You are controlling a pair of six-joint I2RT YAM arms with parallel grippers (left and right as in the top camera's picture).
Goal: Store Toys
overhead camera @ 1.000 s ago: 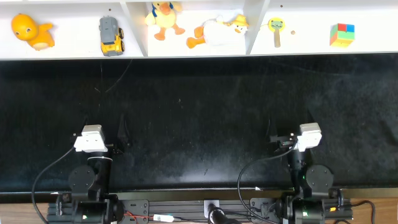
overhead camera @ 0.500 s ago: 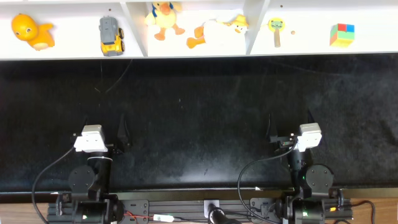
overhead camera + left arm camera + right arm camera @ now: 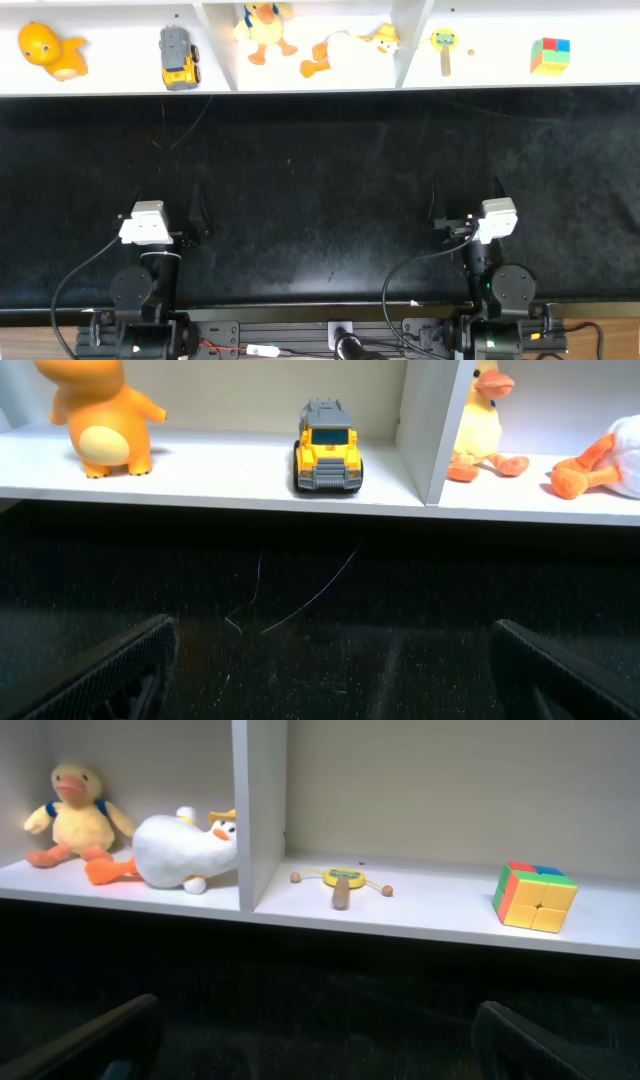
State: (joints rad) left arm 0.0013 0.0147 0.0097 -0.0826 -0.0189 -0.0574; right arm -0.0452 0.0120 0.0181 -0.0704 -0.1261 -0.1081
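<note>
1. shelf (image 3: 110, 78): white, along the far edge of the black mat (image 3: 320, 170), split by two upright dividers (image 3: 219, 45) into left, middle and right bays.
2. orange dinosaur (image 3: 100, 410): upright in the shelf's left bay, toward its outer end.
3. truck (image 3: 327, 445): yellow and grey, in the same bay of the shelf, near the divider, nose toward the shelf's front edge, well apart from the orange dinosaur.
4. yellow duck (image 3: 72, 815): seated in the shelf's middle bay, on the side nearer the left bay.
5. goose (image 3: 180, 850): white plush with orange feet, lying in the shelf's middle bay just beside the yellow duck, head by the divider to the right bay.
6. rattle (image 3: 345, 883): small, flat on the floor of the shelf's right bay, near that divider.
7. cube (image 3: 535, 895): multicoloured, in the shelf's right bay, well apart from the rattle, toward the outer end.
8. left gripper (image 3: 168, 205): fingers spread wide, nothing between them, over the mat well short of the shelf, facing the left bay.
9. right gripper (image 3: 467, 205): likewise released and empty, over the mat well short of the shelf, facing the rattle in the right bay.
</note>
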